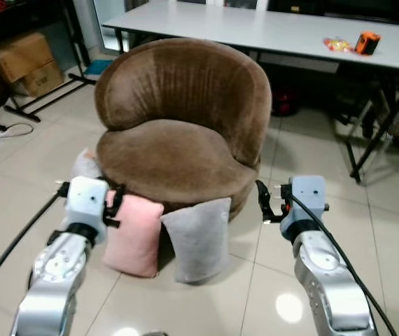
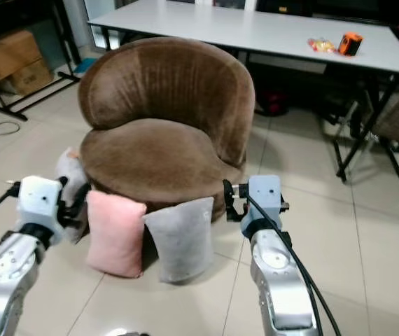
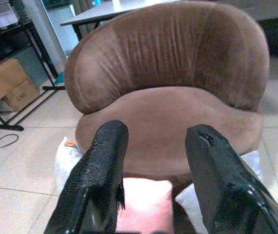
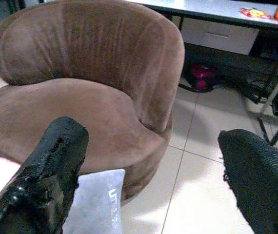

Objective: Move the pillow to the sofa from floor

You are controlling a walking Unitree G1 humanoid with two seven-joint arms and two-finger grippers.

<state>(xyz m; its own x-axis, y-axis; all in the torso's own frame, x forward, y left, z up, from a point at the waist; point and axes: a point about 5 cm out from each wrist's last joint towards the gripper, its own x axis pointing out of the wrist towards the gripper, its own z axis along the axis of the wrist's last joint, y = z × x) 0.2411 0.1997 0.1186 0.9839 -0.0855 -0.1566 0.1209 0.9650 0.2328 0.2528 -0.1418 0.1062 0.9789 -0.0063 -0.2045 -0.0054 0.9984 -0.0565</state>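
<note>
One brown sofa (image 1: pixel 178 133); three pillows: pink (image 1: pixel 133 234), grey (image 1: pixel 198 238), pale (image 1: pixel 85 165); one table (image 1: pixel 269 31); two cardboard boxes (image 1: pixel 24 63).

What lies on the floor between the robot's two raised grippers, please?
A pink pillow and a grey pillow stand there against the brown sofa, between the left gripper and right gripper, in the left eye view.

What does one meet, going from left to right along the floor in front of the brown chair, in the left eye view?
Left pincer → pink pillow → grey pillow → right pincer. A third, pale pillow lies behind the left pincer, so I leave it out of the order.
</note>
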